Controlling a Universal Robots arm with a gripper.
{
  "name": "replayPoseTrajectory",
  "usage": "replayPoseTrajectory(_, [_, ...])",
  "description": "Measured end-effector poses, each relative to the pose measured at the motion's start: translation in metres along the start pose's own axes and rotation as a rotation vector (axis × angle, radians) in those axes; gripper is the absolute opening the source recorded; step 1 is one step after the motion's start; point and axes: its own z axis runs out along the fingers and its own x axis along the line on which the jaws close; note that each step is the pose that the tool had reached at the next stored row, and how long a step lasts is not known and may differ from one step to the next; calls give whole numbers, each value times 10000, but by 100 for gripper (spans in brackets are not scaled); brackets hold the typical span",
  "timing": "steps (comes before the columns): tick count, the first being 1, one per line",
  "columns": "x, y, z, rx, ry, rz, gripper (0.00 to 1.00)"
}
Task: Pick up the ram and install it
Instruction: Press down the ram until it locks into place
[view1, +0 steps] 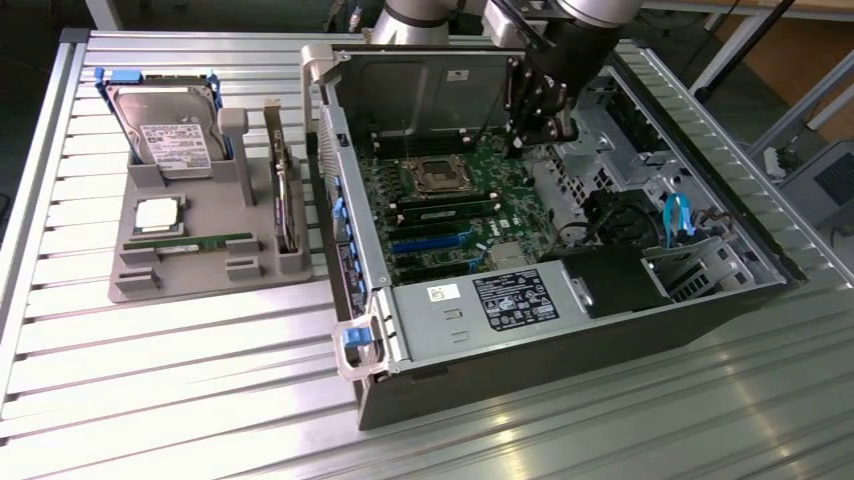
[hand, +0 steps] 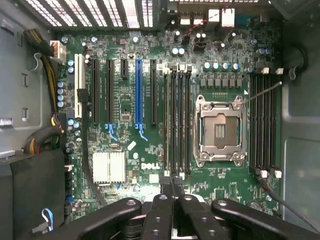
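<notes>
One ram (view1: 187, 243) lies well apart from the fingers (hand: 161, 212).

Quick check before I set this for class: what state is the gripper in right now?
Gripper: shut, fingers together above the motherboard; the ram lies in the grey tray.

We counted one open computer case (view1: 561, 300) on the table (view1: 160, 400), with one main board (hand: 150, 150) inside it. We counted one grey holder (view1: 200, 250) beside the case, carrying one hard drive (view1: 167, 130), one square silver chip (view1: 156, 213) and one ram stick (view1: 191, 245). On the board we saw one empty chip socket (hand: 220, 131), one blue slot (hand: 139, 90) and one silver heat sink (hand: 109, 166). We counted no tools.
</notes>
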Motion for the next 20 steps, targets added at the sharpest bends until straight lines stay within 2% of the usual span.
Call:
replayPoseTrajectory(1, [-1,105,5,30,-5,0,9])
replayPoseTrajectory(2, [-1,156,7,43,-4,0,9])
replayPoseTrajectory(6, [-1,298,14,84,-5,-1,9])
replayPoseTrajectory(20, [-1,309,14,87,-6,47,9])
